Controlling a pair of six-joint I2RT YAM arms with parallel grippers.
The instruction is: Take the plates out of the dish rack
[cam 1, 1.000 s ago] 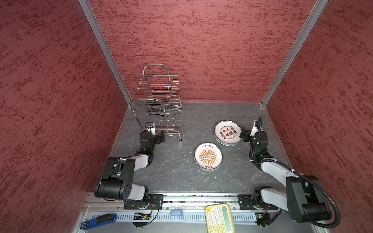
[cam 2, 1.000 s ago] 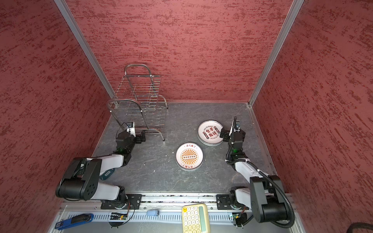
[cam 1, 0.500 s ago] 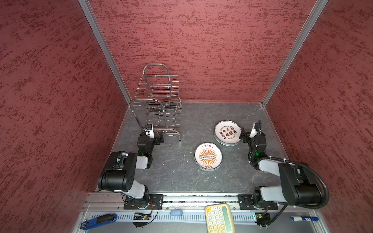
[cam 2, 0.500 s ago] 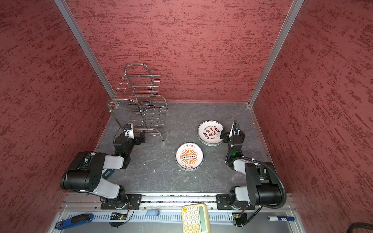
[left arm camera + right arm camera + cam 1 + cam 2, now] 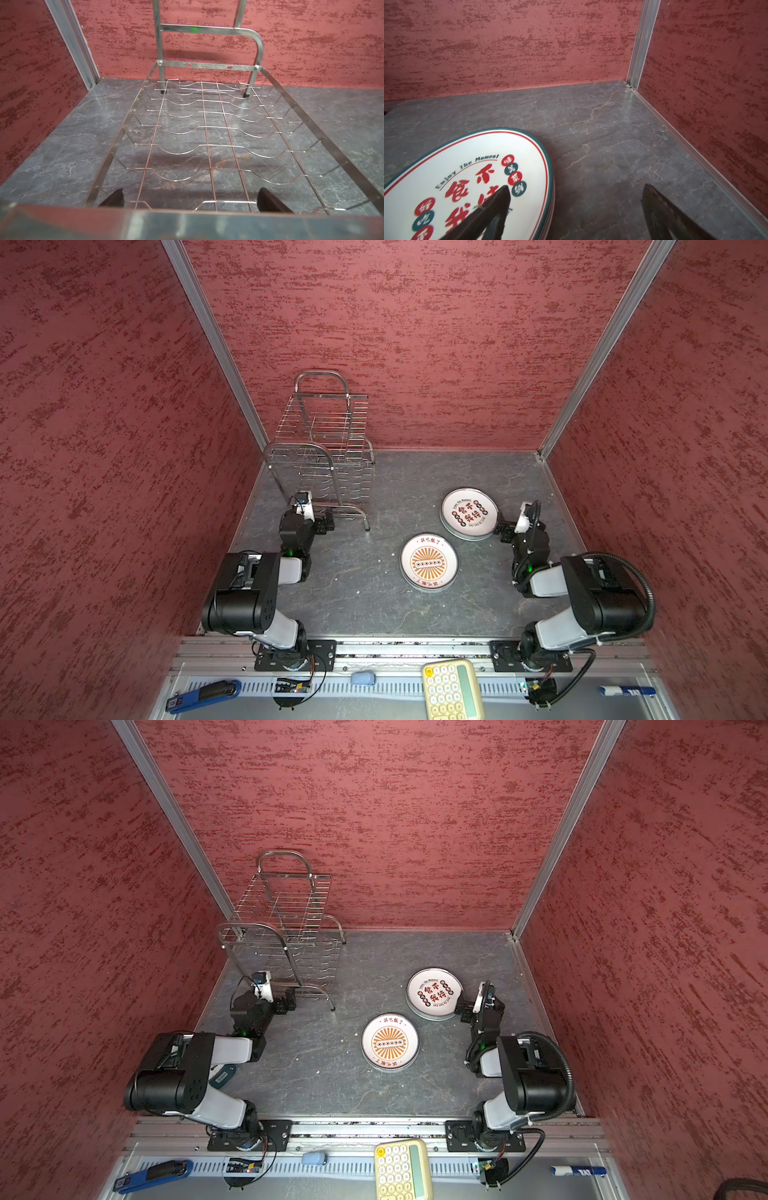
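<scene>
Left claw (image 5: 191,198) released at the ten-o'clock rack (image 5: 204,112); right claw (image 5: 576,190) released beside plates (image 5: 477,149) stacked at two o'clock.

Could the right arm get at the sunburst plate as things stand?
Probably yes. The right gripper is open, holds nothing, and only the near edge of the red-character plate juts into the straight path between it and the sunburst plate.

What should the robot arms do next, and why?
Probably tuck both arms away to rest, because the job looks finished. The shiny steel wire dish rack holds no plates in any view. The white round plate with red characters and the white round plate with an orange sunburst lie on the grey stone-look table. The left end effector and right end effector are open and empty.
</scene>
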